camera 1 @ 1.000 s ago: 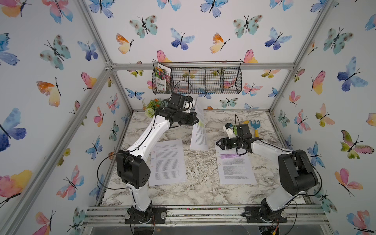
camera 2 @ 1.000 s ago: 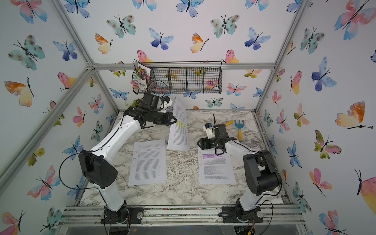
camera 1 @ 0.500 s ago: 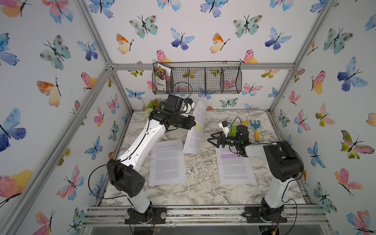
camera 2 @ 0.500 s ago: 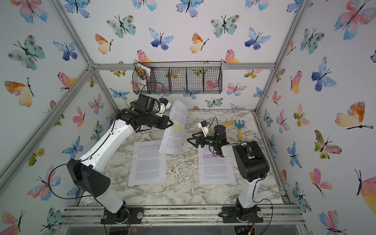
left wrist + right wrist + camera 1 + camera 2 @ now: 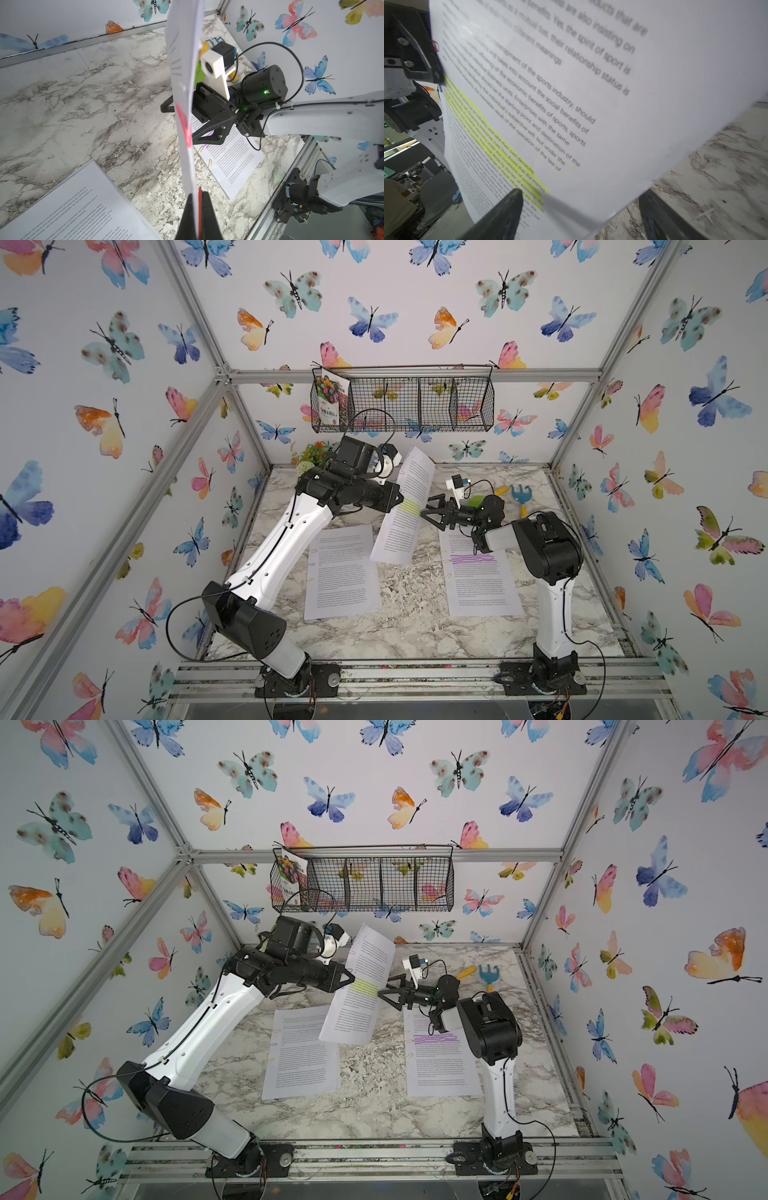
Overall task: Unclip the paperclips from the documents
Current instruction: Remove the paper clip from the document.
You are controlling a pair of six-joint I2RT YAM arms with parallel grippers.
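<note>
Since a second ago the left arm has raised the yellow-highlighted document (image 5: pixel 405 510) a little higher above the table (image 5: pixel 415 626). The right arm has swung in from over the purple-highlighted document (image 5: pixel 478 576) to meet it, its end effector spreading on the way.

Two documents lie flat on the marble table, well apart: the unhighlighted document (image 5: pixel 343 572) on the left arm's side and the purple-highlighted one on the right arm's side. Between and above them the yellow-highlighted document hangs tilted in the air, its printed face toward the right arm.

The left end effector (image 5: pixel 397 499) is clamped on that document's edge, level with the yellow band. The right end effector (image 5: pixel 429 514) sits at the opposite edge with its jaws wide apart. In the left wrist view one of its fingers (image 5: pixel 166 107) shows on each side of the sheet, so the edge lies between them; whether either touches the paper I cannot tell.

A red-pink paperclip (image 5: pixel 184 122) shows, blurred, further along the same edge that the left end effector grips. Two orange paperclips (image 5: pixel 210 163) sit on the purple-highlighted document's edge, on the table below the right end effector. A pink paperclip (image 5: pixel 276 1029) sits on the unhighlighted document's outer edge, far from both end effectors.
</note>
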